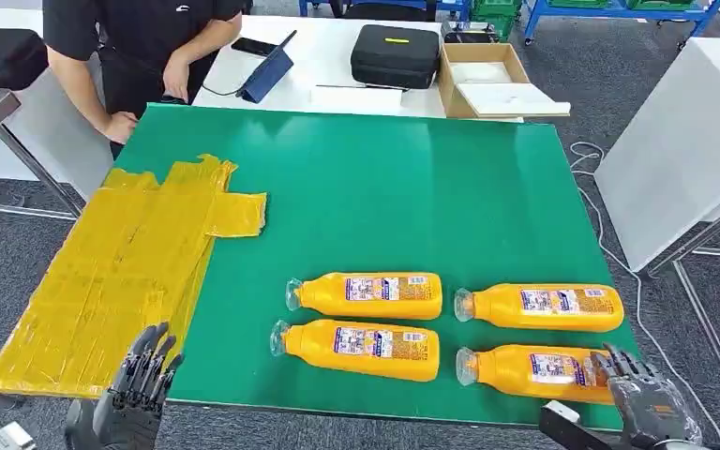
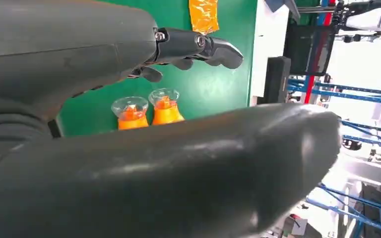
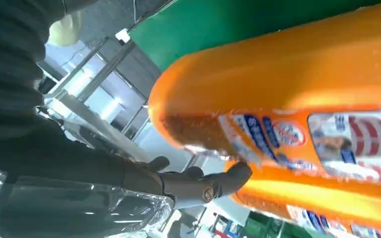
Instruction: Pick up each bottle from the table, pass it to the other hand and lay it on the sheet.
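Green matting covers the table (image 1: 384,178), and from the head view four orange bottles lie on their sides near its front edge in two rows, caps pointing toward the yellow sheet (image 1: 122,272) spread over the table's left edge. The right hand (image 1: 642,394) sits at the base of the front-right bottle (image 1: 534,372), fingers apart and reaching over its end; no grip has formed. The left hand (image 1: 136,384) hovers high by the sheet's near corner, fingers spread, holding nothing. A person (image 1: 141,56) sits at the far left corner, one hand resting on the table edge.

The left wrist view confirms that hand is empty: its fingers (image 2: 213,47) extend over bare green, with two clear bottle caps (image 2: 146,101) beyond.

In the right wrist view the bottle's orange body (image 3: 297,69) fills the space close above the dark fingers (image 3: 203,186); they look separated from it, though the angle is too tight to rule out a light touch.

The risk, as I judge it, lies in the grasp: the hand is at the very end of a smooth, rounded bottle, so closing there could tip it or let it slip, or knock it into the bottle beside it.
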Controlling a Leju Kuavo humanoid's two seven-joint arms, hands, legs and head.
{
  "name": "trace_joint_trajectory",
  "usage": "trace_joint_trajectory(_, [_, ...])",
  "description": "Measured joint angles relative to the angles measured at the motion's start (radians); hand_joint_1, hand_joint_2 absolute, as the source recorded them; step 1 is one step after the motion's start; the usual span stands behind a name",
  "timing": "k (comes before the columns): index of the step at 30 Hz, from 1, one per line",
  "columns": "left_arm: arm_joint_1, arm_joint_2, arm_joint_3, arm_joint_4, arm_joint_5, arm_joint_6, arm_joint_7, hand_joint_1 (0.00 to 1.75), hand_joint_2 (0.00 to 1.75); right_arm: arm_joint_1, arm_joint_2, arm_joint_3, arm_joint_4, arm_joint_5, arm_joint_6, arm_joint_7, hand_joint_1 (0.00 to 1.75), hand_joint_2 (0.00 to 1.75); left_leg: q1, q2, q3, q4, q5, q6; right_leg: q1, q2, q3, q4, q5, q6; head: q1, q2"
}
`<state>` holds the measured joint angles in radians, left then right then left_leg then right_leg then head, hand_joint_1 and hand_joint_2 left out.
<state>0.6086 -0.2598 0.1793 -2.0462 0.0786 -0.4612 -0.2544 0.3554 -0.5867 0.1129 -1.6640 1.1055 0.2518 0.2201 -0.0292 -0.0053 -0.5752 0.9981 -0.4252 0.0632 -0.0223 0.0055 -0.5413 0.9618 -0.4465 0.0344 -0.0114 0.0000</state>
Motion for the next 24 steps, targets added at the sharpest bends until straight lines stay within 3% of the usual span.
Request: trace_joint_trajectory(24, [-0.003,0.01,0.042,0.011,0.013,-0.03,-0.014,0.0,0.0,-0.208,0.093,0.064,0.235,0.058,-0.042,-0.079,0.0,1.75,0.0,0.001,0.001,0.0,0.0,0.0,0.0,0.0,0.001,0.0,0.0,0.0,0.0,0.0])
